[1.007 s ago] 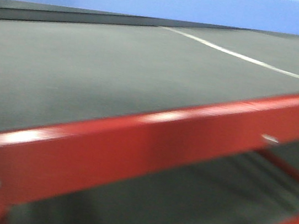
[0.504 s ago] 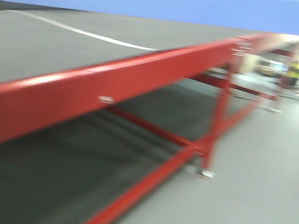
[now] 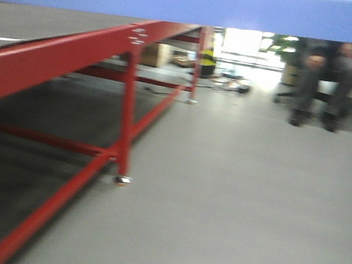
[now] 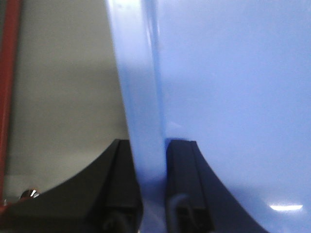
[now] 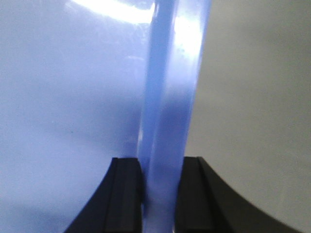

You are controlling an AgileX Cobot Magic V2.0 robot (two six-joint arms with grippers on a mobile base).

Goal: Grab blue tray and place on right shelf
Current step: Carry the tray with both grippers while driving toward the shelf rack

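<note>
Grey floor fills most of the front view, with a red-framed, dark-topped table running off to the left and a seated person blurred in the bright background. Across the top of that view stretches the blue tray, carried level in the air in front of the camera, clear of the table.

Each wrist camera shows one end of it. The left tool is clamped on the tray's rim, one black finger inside the tray and the other outside. The right tool pinches the opposite rim in the same way. Both grips sit on the flared edge, and the wall stands straight between the pads.

The right shelf only just shows at the right edge of the front view, so placement is not yet done.

The tray looks like thin, glossy plastic: probably light and fairly stiff, but smooth enough to slide between the pads if the arms pull apart or tilt unevenly. Holding the two opposite rims suits it. The arms should likely move together at a steady spacing, since twisting could flex the thin wall or let an edge slip.
</note>
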